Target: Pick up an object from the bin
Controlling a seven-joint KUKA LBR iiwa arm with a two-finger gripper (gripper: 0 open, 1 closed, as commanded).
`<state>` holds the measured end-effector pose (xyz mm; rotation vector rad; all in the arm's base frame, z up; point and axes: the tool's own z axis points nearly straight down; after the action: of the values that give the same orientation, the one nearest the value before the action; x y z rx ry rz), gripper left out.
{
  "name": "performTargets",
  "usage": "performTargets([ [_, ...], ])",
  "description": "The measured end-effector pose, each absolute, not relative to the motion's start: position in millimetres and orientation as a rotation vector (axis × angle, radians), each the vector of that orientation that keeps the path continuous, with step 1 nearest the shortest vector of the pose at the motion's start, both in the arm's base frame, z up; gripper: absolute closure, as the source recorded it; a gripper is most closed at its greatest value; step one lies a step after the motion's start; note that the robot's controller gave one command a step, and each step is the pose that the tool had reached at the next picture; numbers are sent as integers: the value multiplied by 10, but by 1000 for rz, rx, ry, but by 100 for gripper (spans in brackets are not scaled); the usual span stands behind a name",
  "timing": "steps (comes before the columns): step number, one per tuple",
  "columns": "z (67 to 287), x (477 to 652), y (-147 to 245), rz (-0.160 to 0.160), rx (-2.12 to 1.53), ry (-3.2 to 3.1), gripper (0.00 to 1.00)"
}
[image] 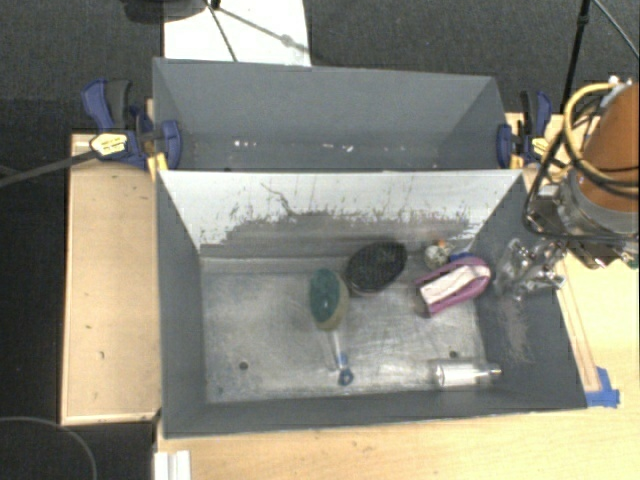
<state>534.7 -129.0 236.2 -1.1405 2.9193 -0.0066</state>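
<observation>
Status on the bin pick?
Gripper by the bin's right wall. Nearest: pink-and-white packet, lying at the floor's right side. Black oval brush left of it, apart.

The grey metal bin point(250, 358) is seen matt, its floor and back wall scratched and scuffed pale. A black oval object point(377, 266) is marked by a rough, dotted surface. A pink and white packet point(453, 283) is given a glossy plastic sheen.

Dark floor point(50, 18), perhaps carpet, under even light
</observation>
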Motion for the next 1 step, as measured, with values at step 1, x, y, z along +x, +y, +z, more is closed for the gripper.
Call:
performTargets([
  [1,2332,5340,-1289,1,-1134,2927,0],
])
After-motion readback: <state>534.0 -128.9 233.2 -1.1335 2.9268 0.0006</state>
